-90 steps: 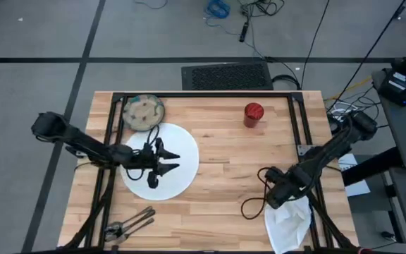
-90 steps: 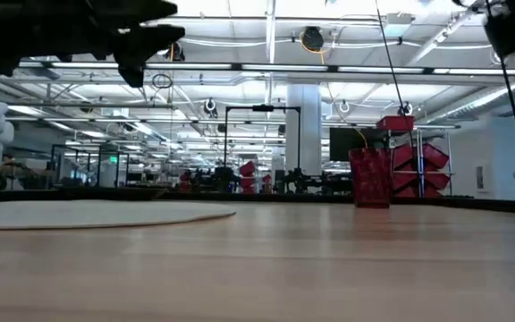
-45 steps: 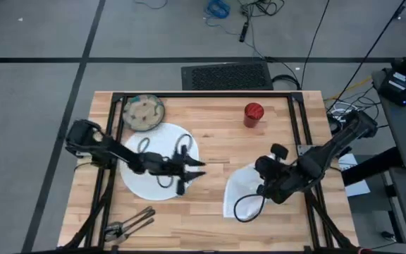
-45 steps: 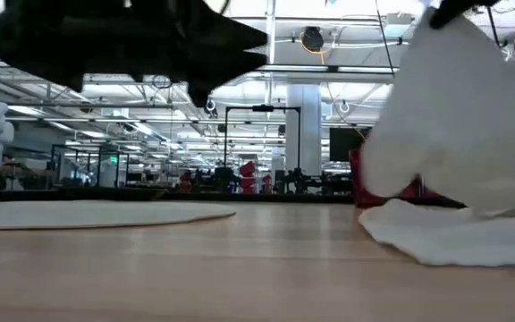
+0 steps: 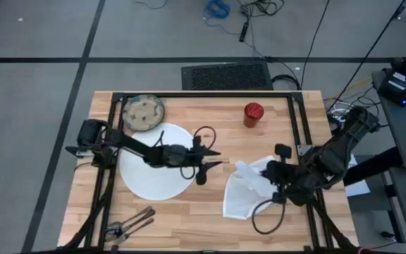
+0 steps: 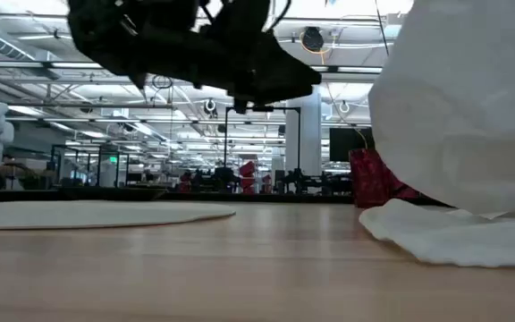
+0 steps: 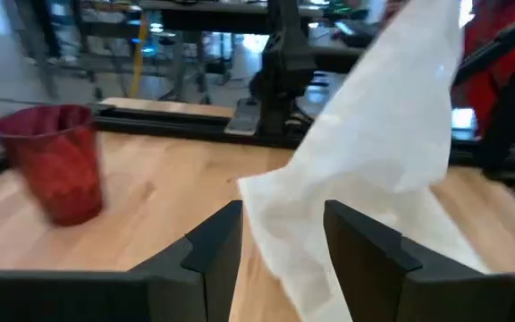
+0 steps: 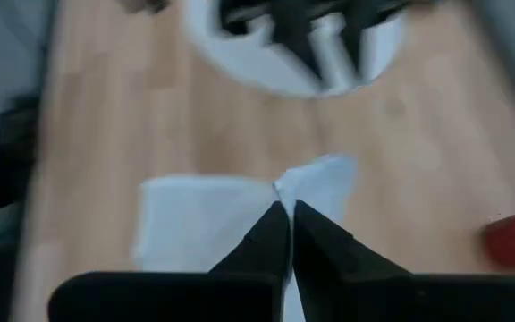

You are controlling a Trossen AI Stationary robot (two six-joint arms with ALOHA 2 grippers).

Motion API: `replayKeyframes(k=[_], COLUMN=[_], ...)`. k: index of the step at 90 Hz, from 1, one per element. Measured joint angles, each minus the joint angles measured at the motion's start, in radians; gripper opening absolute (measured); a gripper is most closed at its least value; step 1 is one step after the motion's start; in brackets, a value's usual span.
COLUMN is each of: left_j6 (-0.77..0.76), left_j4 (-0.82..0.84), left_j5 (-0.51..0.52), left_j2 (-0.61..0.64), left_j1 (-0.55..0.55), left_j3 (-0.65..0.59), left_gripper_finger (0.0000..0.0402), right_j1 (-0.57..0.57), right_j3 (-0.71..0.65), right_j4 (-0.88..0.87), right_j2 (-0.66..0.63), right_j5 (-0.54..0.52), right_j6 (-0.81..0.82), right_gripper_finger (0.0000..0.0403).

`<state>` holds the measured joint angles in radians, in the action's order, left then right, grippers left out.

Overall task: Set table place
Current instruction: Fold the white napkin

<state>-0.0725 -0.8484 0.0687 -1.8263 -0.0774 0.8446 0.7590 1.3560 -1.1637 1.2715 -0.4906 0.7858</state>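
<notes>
Left gripper (image 5: 213,164) of yours was stretched out just past the plate's (image 5: 146,185) edge on the cup side, fingers (image 7: 213,246) spread apart with nothing between them, pointing at the napkin (image 5: 249,187). Going across from the plate: the speckled bowl (image 5: 144,112) sat touching the plate's far rim, and the cutlery (image 5: 129,226) lay near the table's (image 5: 217,127) front edge, on the plate's near side. Past the plate, toward the right arm, the napkin was half lifted, with one corner pinched up off the wood and the rest draped on the tabletop. Your right gripper (image 8: 286,215) was clamped tight on that raised corner, on the far side of the napkin from the plate. The red cup (image 5: 253,114) stood upright well away from the plate, near the table's back edge.
</notes>
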Motion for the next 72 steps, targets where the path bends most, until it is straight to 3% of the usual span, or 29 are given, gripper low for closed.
replayKeyframes(k=[19,42,55,72], left_j6=[0.029,0.106,0.139,0.134], left_j4=[0.014,0.199,0.302,0.318], left_j5=[-0.188,-0.255,-0.282,-0.322], left_j2=[-0.132,-0.269,-0.283,-0.282], left_j1=[0.032,0.039,0.038,0.036], left_j3=[0.207,0.472,0.52,0.522], left_gripper_finger=[0.0145,0.0145,0.0145,0.0145], right_j1=[0.053,0.117,0.175,0.256], right_j3=[-0.045,-0.227,-0.366,-0.517], right_j4=[0.039,0.234,0.377,0.484], right_j2=[0.022,0.054,0.066,0.081], right_j5=[0.24,0.343,0.368,0.431], right_j6=[0.247,0.471,0.625,0.852], right_gripper_finger=[0.0,0.0,0.0,0.0])
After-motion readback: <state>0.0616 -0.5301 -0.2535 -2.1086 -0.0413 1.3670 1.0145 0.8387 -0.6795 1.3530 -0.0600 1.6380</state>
